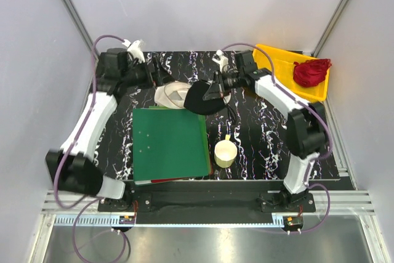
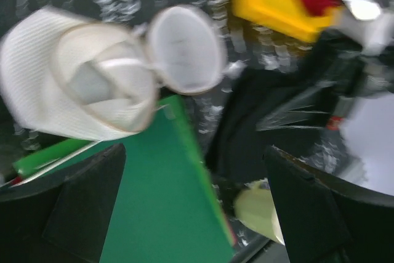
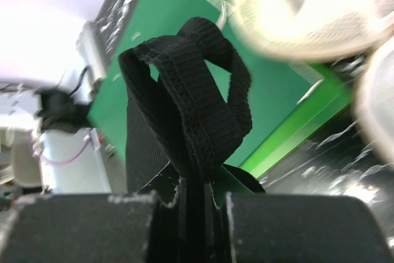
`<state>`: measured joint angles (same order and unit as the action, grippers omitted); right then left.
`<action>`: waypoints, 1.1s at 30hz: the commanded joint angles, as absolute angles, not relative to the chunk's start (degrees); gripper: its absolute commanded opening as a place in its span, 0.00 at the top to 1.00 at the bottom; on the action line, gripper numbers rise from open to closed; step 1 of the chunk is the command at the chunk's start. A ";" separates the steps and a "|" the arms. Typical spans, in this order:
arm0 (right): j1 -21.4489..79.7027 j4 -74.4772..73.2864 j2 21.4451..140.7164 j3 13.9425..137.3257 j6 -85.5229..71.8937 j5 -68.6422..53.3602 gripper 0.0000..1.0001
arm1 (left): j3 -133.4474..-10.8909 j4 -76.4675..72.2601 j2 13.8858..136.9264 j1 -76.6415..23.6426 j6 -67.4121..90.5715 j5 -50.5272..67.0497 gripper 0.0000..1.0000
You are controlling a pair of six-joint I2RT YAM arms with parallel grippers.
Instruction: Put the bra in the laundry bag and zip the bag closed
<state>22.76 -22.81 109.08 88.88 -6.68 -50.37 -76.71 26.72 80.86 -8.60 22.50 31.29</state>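
Top external: the right gripper (image 1: 217, 89) is clamped on the bra (image 1: 202, 99), which hangs as a dark bunch over the far right corner of the green folder (image 1: 170, 143). The laundry bag (image 1: 170, 95) lies just to the bra's left, partly on the folder's far edge. The left gripper (image 1: 160, 79) sits just beyond the bag. A cream cup (image 1: 225, 153) stands beside the folder's right edge. A yellow tray (image 1: 280, 66) at the far right of the marbled table (image 1: 258, 133) holds a red garment (image 1: 311, 72).

Left wrist: the left gripper (image 2: 194, 173) has its jaws wide apart, with nothing between them. The laundry bag (image 2: 68, 97) is unzipped, its round flap (image 2: 184, 47) thrown open. The bra (image 2: 246, 121) is outside the bag, to the right. The folder (image 2: 160, 207), cup (image 2: 258, 210) and tray (image 2: 271, 4) are blurred.

Right wrist: the right gripper (image 3: 197, 200) is pinched tight on a looped strap of the bra (image 3: 191, 103). The strap blocks much of the folder (image 3: 277, 90). The laundry bag (image 3: 308, 4) is a blur at upper right.
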 commanded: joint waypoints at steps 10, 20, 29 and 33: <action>31.72 -16.61 82.36 70.05 -14.76 -57.84 1.00 | -51.85 -11.51 58.01 -23.38 33.93 38.84 0.01; 33.75 -9.15 78.49 64.87 -19.42 -58.36 1.00 | -50.01 -10.29 58.19 -27.86 33.05 47.37 0.01; 34.19 -5.19 76.12 63.46 -22.15 -59.68 1.00 | -49.31 -10.02 59.85 -29.26 32.87 46.93 0.03; 34.28 -5.01 75.41 63.11 -22.41 -60.29 1.00 | -49.92 -9.05 60.03 -29.27 32.43 46.32 0.01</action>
<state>33.65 -8.71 78.02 63.35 -21.10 -58.13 -49.32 -7.09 59.75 -28.95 33.08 45.10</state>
